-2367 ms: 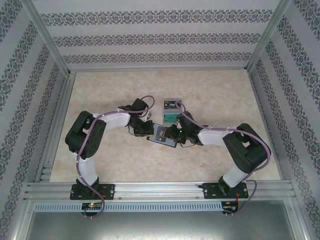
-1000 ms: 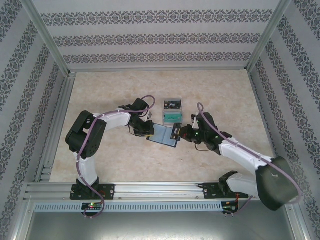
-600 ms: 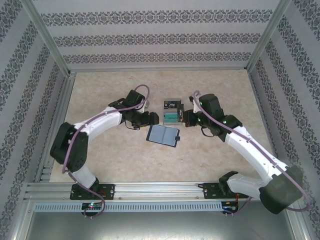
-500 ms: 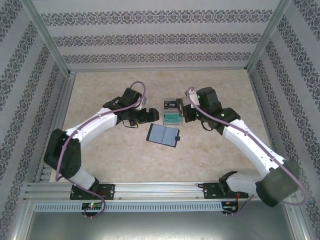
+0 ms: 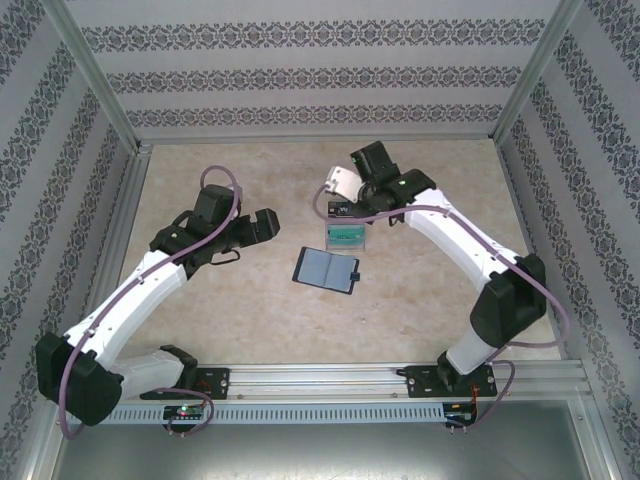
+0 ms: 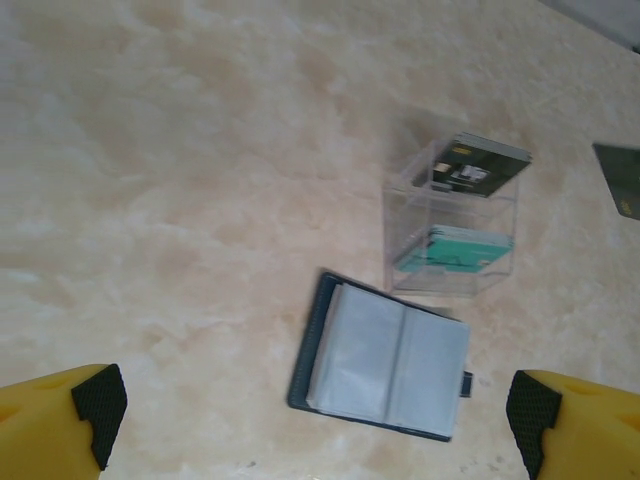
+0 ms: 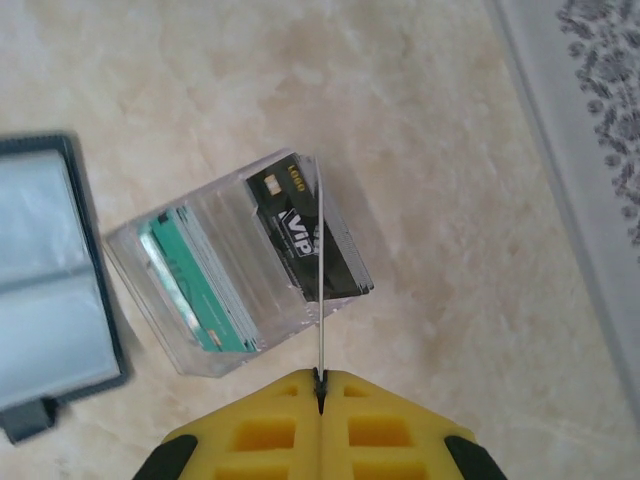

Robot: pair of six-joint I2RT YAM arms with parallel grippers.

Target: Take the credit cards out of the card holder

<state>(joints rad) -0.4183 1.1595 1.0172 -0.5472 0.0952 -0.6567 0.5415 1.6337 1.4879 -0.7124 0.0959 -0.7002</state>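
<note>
Card holder (image 5: 327, 270) is laid open flat on beige tabletop (image 5: 260, 320), below the wide-spread, empty left gripper (image 6: 315, 418); bare surface lies round all its edges. Just beyond it a clear box (image 7: 225, 330) with teal card (image 7: 170, 270) and dark card (image 7: 300, 235) is set. One dark card (image 7: 320, 260) is pinched edge-on in closed right gripper (image 7: 320, 385), over the box.

Slate-blue wallet (image 6: 385, 365) shows grey lining; teal card (image 6: 455, 250), black card (image 7: 300, 240) with gold-and-white lettering, dark card (image 5: 341, 181) with small gold mark; clear box (image 6: 408, 215); cream marbled tabletop (image 6: 150, 150).
</note>
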